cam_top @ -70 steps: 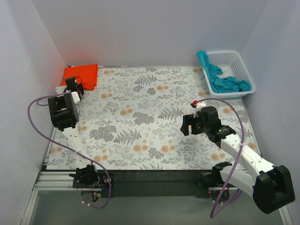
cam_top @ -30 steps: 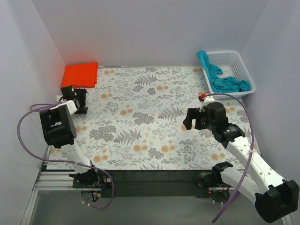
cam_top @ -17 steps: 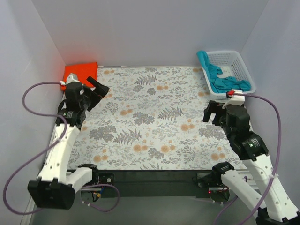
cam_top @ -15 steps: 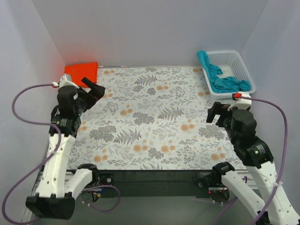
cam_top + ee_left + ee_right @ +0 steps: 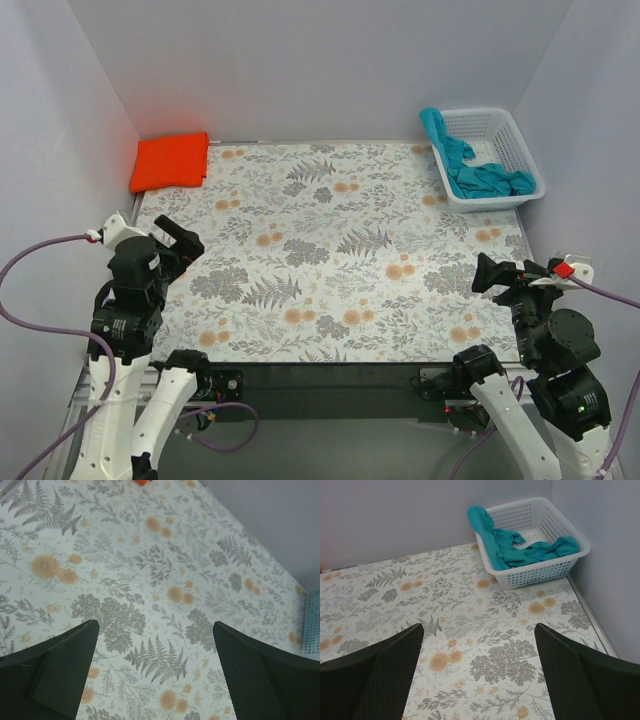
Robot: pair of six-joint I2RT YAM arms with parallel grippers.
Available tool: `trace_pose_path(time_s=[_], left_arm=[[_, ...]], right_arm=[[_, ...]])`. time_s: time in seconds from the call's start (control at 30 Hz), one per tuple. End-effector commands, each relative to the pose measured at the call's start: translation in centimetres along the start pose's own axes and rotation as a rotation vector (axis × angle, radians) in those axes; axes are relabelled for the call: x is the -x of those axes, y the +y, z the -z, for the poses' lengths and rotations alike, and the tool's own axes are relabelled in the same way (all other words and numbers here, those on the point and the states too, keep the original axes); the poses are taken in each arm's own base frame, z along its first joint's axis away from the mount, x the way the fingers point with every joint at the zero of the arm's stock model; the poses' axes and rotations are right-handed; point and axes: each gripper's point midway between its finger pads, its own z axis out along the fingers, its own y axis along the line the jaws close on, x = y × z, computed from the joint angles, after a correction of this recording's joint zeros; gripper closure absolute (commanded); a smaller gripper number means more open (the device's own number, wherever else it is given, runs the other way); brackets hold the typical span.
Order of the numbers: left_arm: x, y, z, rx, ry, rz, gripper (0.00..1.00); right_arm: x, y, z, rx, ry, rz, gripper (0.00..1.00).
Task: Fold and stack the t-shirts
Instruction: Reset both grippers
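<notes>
A folded orange t-shirt (image 5: pixel 171 161) lies flat in the back left corner of the table; only a sliver of it (image 5: pixel 142 482) shows at the top of the left wrist view. A crumpled teal t-shirt (image 5: pixel 480 178) fills the white basket (image 5: pixel 500 114) at the back right, one end draped over the rim, and it shows as teal cloth (image 5: pixel 510 550) in the right wrist view. My left gripper (image 5: pixel 180 243) hangs open over the near left of the table, well short of the orange shirt. Over the near right, my right gripper (image 5: pixel 497 275) is open too. Both hold nothing.
A floral cloth (image 5: pixel 330 250) covers the table. White walls close it in on the left, back and right. The basket (image 5: pixel 540 572) sits against the right wall. Purple cables loop beside both arm bases at the near edge.
Both arms have risen, and the left has pulled back toward the near edge. The left gripper has left the orange shirt's side; the right has moved from mid-table to the right.
</notes>
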Motion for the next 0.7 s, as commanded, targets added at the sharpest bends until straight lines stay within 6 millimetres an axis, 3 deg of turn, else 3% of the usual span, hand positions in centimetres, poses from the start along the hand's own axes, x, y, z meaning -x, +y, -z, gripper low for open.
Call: trace_pose_path(time_s=[0.0,0.67], left_arm=[[-1.3,2.4,-0.5,0.106,0.015,-0.014,0.02],[-3.0,1.0,-2.4,0.054,0.077,-0.048,0.02]], right_arm=[[0.1,-0.2,-0.5,-0.012,-0.026,0.033,0.02],[-0.9,1.6,-1.4,0.092,-0.035,0.103,0.02]])
